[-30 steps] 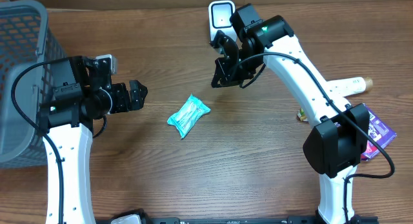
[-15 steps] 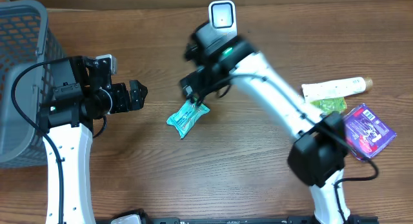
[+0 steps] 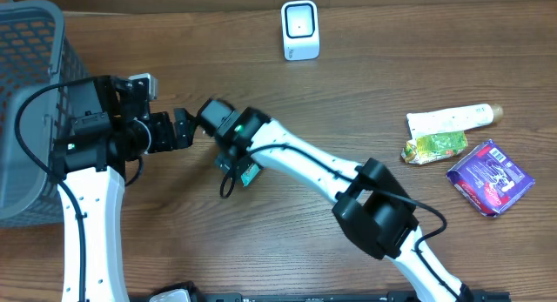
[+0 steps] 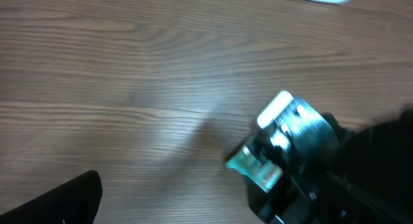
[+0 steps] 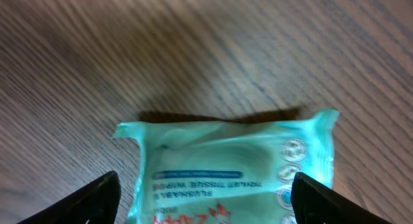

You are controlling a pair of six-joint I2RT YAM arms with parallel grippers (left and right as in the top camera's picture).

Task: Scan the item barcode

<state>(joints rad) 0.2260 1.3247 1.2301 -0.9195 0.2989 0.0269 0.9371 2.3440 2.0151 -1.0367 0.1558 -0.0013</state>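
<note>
The item is a teal wipes pack (image 5: 226, 166) lying flat on the wooden table, partly hidden under my right arm in the overhead view (image 3: 251, 174). My right gripper (image 5: 206, 199) is down over it, open, with one dark fingertip at each end of the pack (image 3: 237, 165). Whether the fingertips touch it I cannot tell. A white scanner (image 3: 300, 30) stands at the back of the table. My left gripper (image 3: 185, 128) hangs open and empty just left of the pack. The left wrist view shows the pack (image 4: 255, 170) blurred under the right gripper.
A grey basket (image 3: 30, 41) stands at the far left. At the right lie a white tube pack (image 3: 452, 119), a green pack (image 3: 432, 147) and a purple pack (image 3: 490, 176). The right arm stretches diagonally across the table's middle.
My right arm swung from beside the scanner down and left onto the teal pack, and its jaws went from shut to wide. The left arm stayed put.
</note>
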